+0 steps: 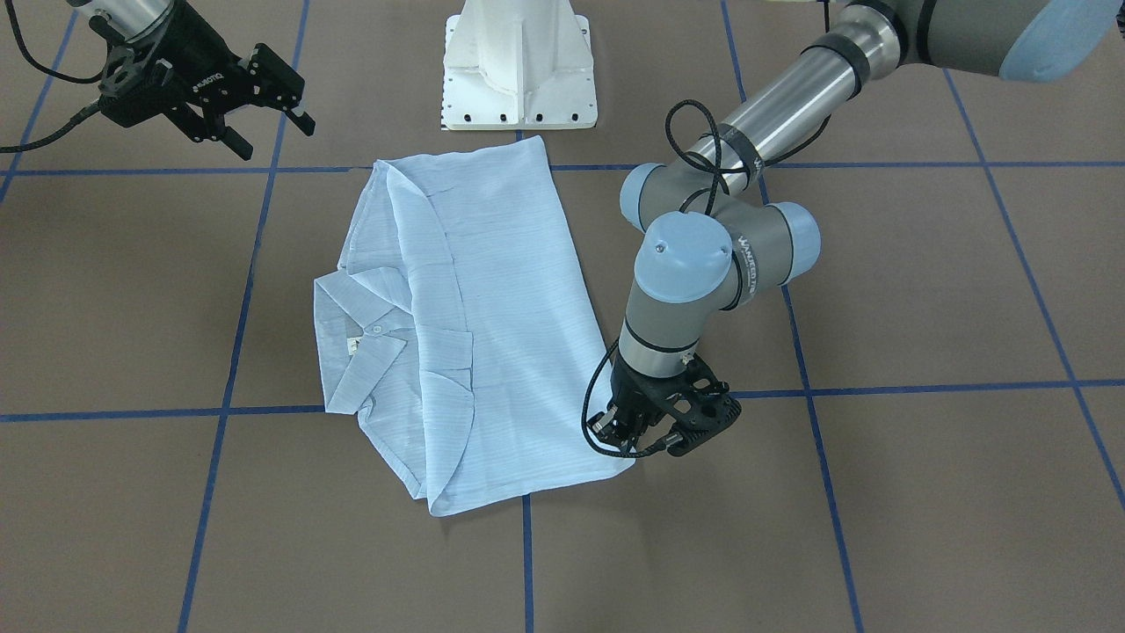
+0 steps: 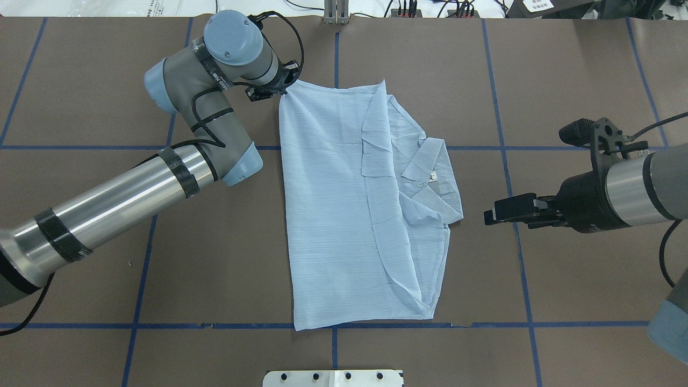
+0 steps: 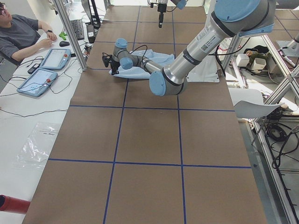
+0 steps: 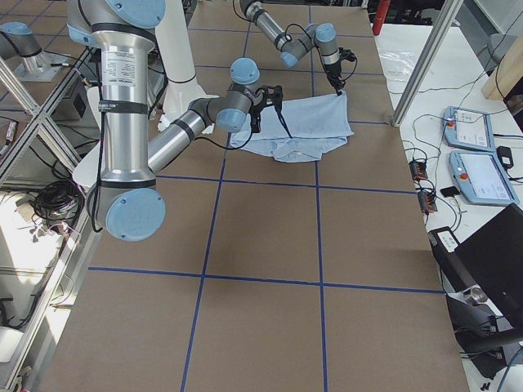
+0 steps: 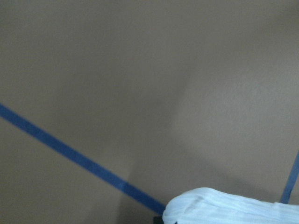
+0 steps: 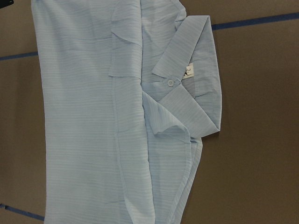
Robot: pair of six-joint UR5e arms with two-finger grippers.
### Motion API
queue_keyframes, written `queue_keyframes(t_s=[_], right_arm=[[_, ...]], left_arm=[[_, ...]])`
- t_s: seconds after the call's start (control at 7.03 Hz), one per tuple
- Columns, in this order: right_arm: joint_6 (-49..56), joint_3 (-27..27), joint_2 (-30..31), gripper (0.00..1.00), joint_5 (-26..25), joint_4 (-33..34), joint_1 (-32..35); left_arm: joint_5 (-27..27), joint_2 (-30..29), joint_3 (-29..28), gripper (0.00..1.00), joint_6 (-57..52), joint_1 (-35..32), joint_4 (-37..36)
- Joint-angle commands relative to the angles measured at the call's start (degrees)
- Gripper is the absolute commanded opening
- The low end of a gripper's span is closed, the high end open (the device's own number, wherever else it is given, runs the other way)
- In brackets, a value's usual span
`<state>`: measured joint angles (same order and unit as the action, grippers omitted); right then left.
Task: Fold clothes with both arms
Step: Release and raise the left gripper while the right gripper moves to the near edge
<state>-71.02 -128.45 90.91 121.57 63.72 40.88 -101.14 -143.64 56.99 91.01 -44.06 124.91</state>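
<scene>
Shirt (image 2: 333, 215), light blue and finely striped, lies folded into a long panel in the middle of the brown tabletop (image 2: 580, 80), with its collar (image 6: 187, 46) on the robot's right side.

The overhead view shows the left gripper (image 1: 622, 437) only as a black shape tucked under its wrist at the shirt's far corner. The front-facing view shows it pointing down at that corner. The right-side view shows the corner drawn up in a small peak to the gripper. The left wrist view is blurred. It shows a bunched wad of the pale cloth at its bottom edge and blue tape lines (image 5: 70, 154) on the tabletop beyond, so the fingers appear clamped on the shirt's corner.

The right gripper (image 1: 264, 110) hangs above the tabletop, well apart from the collar side. The overhead view shows it edge-on, while the front-facing view shows its fingers spread with nothing between them.

The right wrist view picks out a small white button (image 6: 170, 82) and a label (image 6: 189, 70) at the collar. It cuts the shirt off at the top and bottom.

The left-side view hides most of the shirt behind the near arm.
</scene>
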Motion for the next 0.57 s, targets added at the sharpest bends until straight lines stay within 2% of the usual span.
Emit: queue_keyframes(t_s=[0.0,0.28,0.43], right_arm=[[0.00,0.22,-0.12,1.00,-0.11,-0.09,-0.18],[0.00,0.39,-0.03,1.00,-0.19,0.00,-0.18],[0.00,1.00,-0.03,1.00,-0.19,0.00,-0.36]], left_arm=[[2.17,-0.59,-3.38,0.00,-0.39,-0.23,6.74],[2.17,-0.50,-3.55,0.00,-0.39,-0.15,7.01],[2.52,-0.24,-3.64,0.99,-1.70,-0.15,8.40]])
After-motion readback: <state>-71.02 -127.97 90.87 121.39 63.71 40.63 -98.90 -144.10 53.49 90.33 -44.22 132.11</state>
